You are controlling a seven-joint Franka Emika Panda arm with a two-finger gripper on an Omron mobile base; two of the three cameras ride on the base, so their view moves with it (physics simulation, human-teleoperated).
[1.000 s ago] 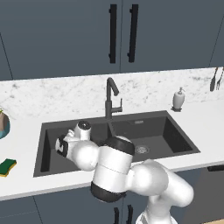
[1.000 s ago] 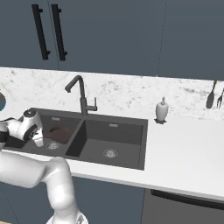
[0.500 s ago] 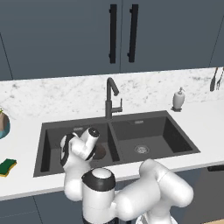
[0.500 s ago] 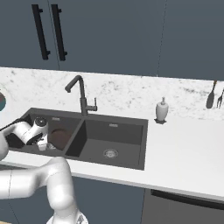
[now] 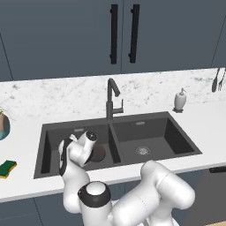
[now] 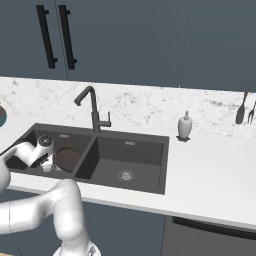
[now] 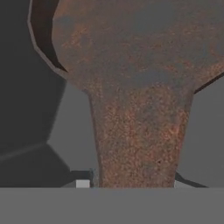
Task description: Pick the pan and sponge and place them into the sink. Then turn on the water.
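The dark-brown pan lies low in the left basin of the dark-grey sink, also seen from the other side as pan and sink. My gripper reaches into that basin from the left, at the pan's short handle. In the hand view the rusty pan fills the top and its handle runs down between my gripper's jaws, whose tips are hidden. The green and yellow sponge rests on the counter left of the sink. No stream comes from the faucet.
A white soap dispenser stands right of the sink at the back. A teal bowl sits at the far left counter edge. Utensils hang on the right wall. My own white arm bulks low in front of the sink.
My hand has sunk lower into the left basin with the pan, and the elbow has swung down toward the front. The sponge has stayed put.
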